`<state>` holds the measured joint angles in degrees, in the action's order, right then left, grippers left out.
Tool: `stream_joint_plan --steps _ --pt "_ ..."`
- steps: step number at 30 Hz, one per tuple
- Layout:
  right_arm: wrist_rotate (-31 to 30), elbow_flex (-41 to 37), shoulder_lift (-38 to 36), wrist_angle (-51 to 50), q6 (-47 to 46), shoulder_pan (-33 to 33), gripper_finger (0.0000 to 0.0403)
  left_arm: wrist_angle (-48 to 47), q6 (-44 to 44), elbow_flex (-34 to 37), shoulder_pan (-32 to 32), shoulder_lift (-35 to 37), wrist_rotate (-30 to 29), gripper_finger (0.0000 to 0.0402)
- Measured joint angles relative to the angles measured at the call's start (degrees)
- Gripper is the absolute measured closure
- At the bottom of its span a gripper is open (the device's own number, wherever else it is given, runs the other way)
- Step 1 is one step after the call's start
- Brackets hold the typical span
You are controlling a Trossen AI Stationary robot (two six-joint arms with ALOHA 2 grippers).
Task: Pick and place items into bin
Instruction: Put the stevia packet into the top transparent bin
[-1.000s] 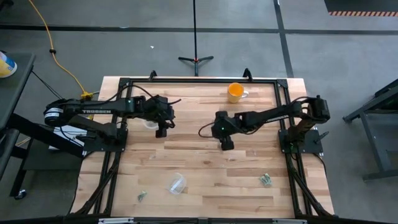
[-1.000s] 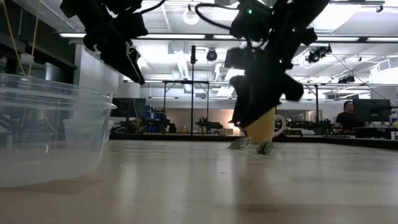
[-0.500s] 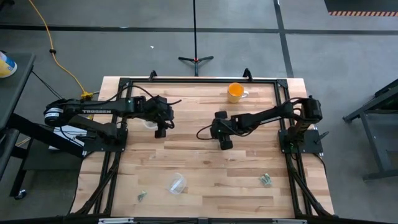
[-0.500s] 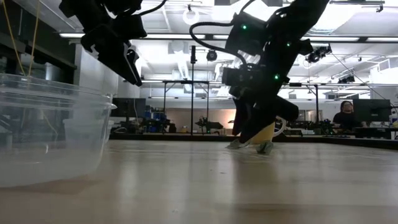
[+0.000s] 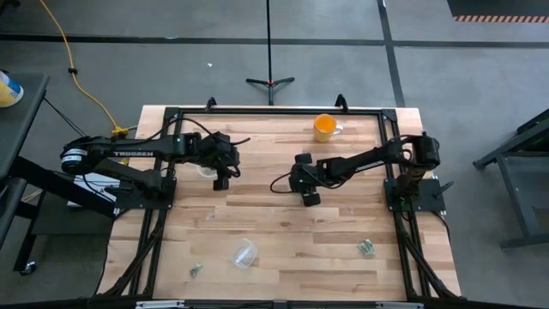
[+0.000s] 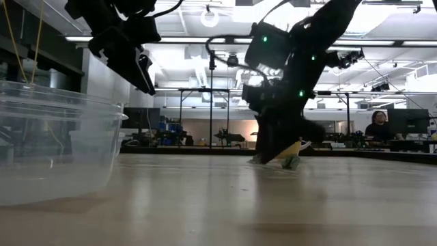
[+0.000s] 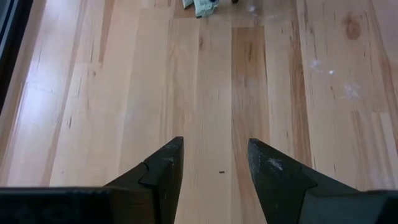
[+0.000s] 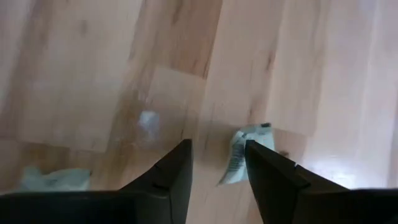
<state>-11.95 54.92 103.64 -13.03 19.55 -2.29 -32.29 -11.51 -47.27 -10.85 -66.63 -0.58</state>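
Wooden table (image 5: 283,240) (scattered items (image 5: 366,249)).

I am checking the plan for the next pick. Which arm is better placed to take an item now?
The right one, probably. The right gripper is open just above a small piece. The left gripper, also open, has only bare table under it, its nearest piece farther off.

left gripper (image 5: 222,181) table-left | right gripper (image 5: 310,198) mid-table | pieces (image 5: 367,249) possibly front-right
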Motion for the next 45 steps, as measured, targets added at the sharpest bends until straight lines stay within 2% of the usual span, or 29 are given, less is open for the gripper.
stream_joint_plan --steps 12,17,23,28,30,38,42,45 --pt "-4.15 0.07 1.37 2.18 -1.22 -0.06 0.0273 -0.91 0.39 0.00 0.00 -0.02 -0.01 0.0190" --pt "-3.98 0.04 1.37 1.89 -1.39 -0.08 0.0311 -0.90 0.39 0.00 0.00 -0.02 0.00 0.0190" --pt "-4.34 -0.02 1.41 2.31 -1.49 -0.10 0.0391 -0.90 0.42 0.00 0.00 -0.02 -0.01 0.0190" --pt "-3.99 -0.02 1.37 11.08 -0.24 0.16 0.0389 -0.89 0.42 0.00 0.01 -0.02 -0.01 0.0190" --pt "-1.95 -0.02 1.35 16.96 1.50 0.52 0.0398 -0.90 0.42 0.00 0.00 -0.02 0.00 0.0190" --pt "13.10 -0.02 1.24 39.95 3.55 -0.05 0.0399 -0.81 -1.50 0.00 0.00 -0.02 0.20 0.0190" --pt "19.77 -0.02 1.24 48.71 1.65 -1.44 0.0400 1.17 -3.05 0.00 0.02 -0.02 2.57 0.0190" --pt "22.70 -0.02 1.24 51.85 -0.14 -2.56 0.0399 7.02 -6.19 0.00 0.02 -0.10 6.00 0.0190"
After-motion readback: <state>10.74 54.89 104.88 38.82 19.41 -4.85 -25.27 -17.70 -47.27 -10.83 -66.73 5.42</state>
